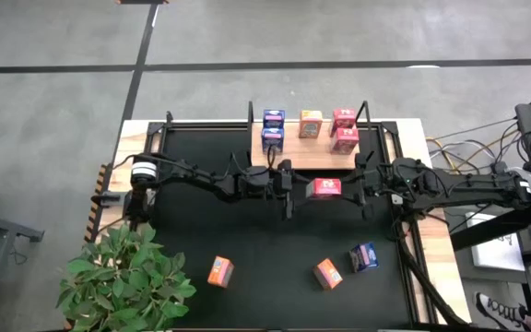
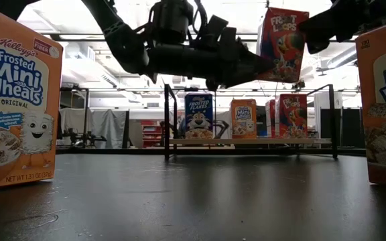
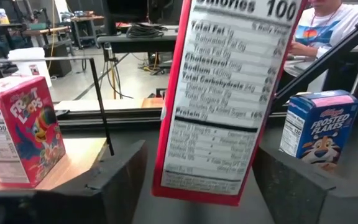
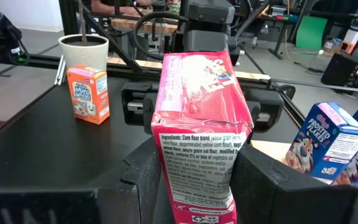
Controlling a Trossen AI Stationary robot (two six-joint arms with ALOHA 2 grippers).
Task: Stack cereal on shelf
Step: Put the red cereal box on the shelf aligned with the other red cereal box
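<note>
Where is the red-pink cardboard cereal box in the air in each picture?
High view: red-pink cardboard cereal box mid-table, between both grippers.
Low view: upper right.
Left wrist view: centre.
Right wrist view: centre.
Shared landmark: light wooden shelf board.

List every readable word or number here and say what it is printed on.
"Frosted Mini Wheats ORIGINAL": orange box, near left, low view.
"Froot Loops": held red box.
"Frosted Flakes": blue box.
"Total Fat", "Cholesterol", "Sodium", "Protein", "100": held box's panel.
"Ingredients: Corn flour blend": same box.
Finer print: blurred.
</note>
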